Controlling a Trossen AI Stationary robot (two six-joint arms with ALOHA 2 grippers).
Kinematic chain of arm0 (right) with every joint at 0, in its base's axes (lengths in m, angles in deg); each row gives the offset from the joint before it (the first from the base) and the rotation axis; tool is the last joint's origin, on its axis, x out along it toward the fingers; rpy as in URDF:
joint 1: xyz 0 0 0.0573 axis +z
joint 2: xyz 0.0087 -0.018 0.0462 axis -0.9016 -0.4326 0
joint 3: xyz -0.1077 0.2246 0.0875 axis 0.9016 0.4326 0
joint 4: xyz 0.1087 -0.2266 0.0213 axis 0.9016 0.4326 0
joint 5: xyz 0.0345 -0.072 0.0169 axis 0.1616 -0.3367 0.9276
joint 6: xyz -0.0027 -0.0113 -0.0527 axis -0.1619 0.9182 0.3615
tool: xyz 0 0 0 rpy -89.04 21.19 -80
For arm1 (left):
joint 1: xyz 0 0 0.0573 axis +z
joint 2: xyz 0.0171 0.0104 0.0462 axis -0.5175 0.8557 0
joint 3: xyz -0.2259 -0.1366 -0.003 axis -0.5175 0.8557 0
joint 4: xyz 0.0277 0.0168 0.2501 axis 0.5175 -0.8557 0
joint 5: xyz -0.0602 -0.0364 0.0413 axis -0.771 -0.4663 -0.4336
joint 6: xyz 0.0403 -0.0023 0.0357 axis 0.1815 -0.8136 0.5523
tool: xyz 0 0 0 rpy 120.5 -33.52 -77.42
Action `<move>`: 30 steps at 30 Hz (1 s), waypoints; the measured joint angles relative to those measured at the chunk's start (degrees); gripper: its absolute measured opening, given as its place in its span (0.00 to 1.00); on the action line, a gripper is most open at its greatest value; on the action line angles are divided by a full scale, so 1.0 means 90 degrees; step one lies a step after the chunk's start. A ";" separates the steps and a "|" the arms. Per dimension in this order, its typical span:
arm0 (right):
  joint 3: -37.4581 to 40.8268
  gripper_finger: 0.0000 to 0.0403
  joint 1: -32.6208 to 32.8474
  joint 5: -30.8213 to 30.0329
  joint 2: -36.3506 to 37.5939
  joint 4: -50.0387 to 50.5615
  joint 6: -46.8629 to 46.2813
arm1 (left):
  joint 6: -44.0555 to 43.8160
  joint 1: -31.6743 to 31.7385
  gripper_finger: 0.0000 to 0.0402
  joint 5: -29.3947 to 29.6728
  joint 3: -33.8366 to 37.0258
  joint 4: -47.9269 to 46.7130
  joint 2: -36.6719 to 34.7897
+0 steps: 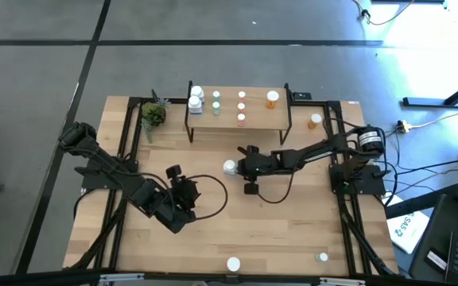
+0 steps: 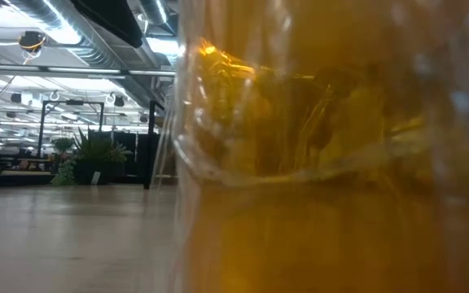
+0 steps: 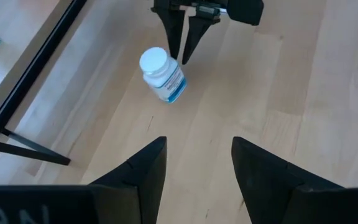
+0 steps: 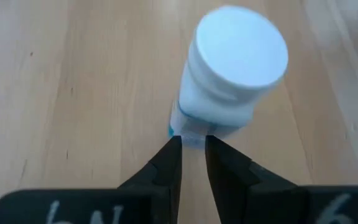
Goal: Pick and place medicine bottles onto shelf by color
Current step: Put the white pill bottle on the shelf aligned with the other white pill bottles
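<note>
**White bottle stands at the right gripper's tips**

The right gripper (image 1: 234, 168), near table centre, has its dark fingers (image 4: 166, 163) nearly closed, tips just touching the base of a small white round medicine bottle with a white cap (image 4: 232, 78); they hold nothing. The bottle stands upright, at six o'clock from the low light-wood shelf (image 1: 257, 121). A further nudge could topple or roll it. The left gripper (image 3: 194, 163) waits at seven o'clock, fingers apart, empty.
</note>
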 joint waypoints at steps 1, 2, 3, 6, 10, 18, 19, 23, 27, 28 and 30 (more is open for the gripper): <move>0.0000 0.18 0.0000 0.0001 -0.0051 -0.0174 0.0021 | -0.0002 -0.0011 0.43 -0.0002 0.0000 0.0000 0.0000; 0.0000 0.18 0.0000 0.0002 -0.0099 -0.0331 0.0066 | -0.0002 -0.0021 0.43 -0.0003 0.0000 -0.0001 0.0000; 0.0000 0.18 0.0000 0.0000 -0.0139 -0.0471 0.0118 | -0.0002 -0.0019 0.43 -0.0002 0.0000 -0.0001 0.0000; -0.0002 0.18 0.0000 0.0002 -0.0251 -0.0976 0.0156 | -0.0004 -0.0019 0.43 -0.0002 0.0000 0.0001 0.0000; -0.0030 0.18 0.0000 0.0000 -0.0361 -0.1306 0.0154 | -0.0005 -0.0018 0.43 -0.0002 0.0000 0.0001 0.0000; -0.0531 0.18 0.0000 -0.0012 -0.0972 -0.1285 0.0176 | -0.0007 -0.0039 0.43 -0.0002 0.0000 0.0004 0.0000; -0.0626 0.18 0.0000 -0.0012 -0.1056 -0.1288 0.0224 | -0.0007 -0.0039 0.43 -0.0004 0.0000 0.0000 0.0000; -0.0964 0.18 0.0000 -0.0015 -0.1325 -0.1528 0.0462 | -0.0002 -0.0041 0.43 -0.0005 0.0000 0.0001 0.0000; -0.1272 0.18 -0.0003 -0.0019 -0.1442 -0.1535 0.0755 | 0.0000 -0.0051 0.43 -0.0005 0.0000 -0.0021 0.0000; -0.1324 0.18 -0.0005 -0.0018 -0.1447 -0.1536 0.0801 | 0.0000 -0.0052 0.43 -0.0005 0.0000 -0.0022 0.0000; -0.1370 0.18 -0.0010 -0.0019 -0.1447 -0.1534 0.0827 | -0.0001 -0.0053 0.43 -0.0028 0.0000 -0.0031 0.0000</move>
